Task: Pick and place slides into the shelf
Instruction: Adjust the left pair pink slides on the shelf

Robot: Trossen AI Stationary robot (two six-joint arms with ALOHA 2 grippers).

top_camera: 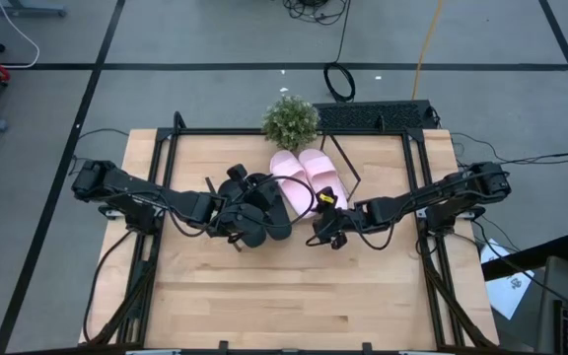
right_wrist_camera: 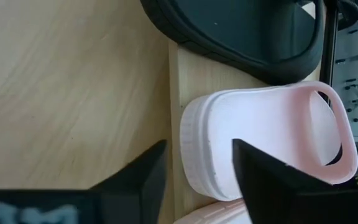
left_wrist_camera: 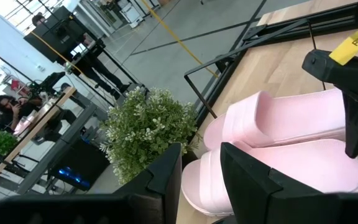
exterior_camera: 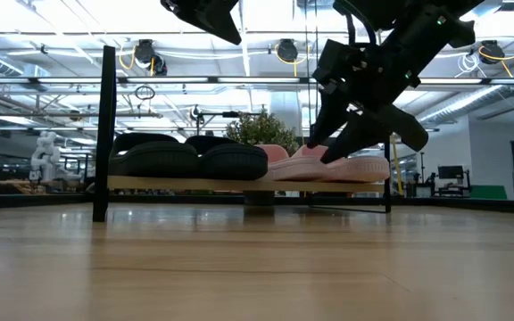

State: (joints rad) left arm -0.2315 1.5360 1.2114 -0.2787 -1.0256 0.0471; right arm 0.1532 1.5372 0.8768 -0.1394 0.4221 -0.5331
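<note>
While its two fingers stand apart with nothing between them, the right gripper [top_camera: 325,233] hangs over the front edge of the shelf [right_wrist_camera: 178,87], just by the heel of the nearer pink slide [top_camera: 289,178], which its wrist view shows lying flat on the board with the sole rim at the edge and the wide strap farther along. Beside that slide lies the second pink slide [top_camera: 321,174], the two touching side by side. Across from it the left gripper [top_camera: 233,223] hovers above the black slides [top_camera: 262,205], its fingers likewise parted and empty in its wrist view, which looks past them onto the pink pair. From table height the black pair [exterior_camera: 186,159] sits on the left half of the slanted board and the pink pair [exterior_camera: 333,167] on the right half, all four in a row between the black rod frames [exterior_camera: 108,134]. Behind the shelf, at the table's far edge, stands a small green plant [top_camera: 291,121], near the toes of the pink slides. Everything rests on the wooden table [top_camera: 294,296]
</note>
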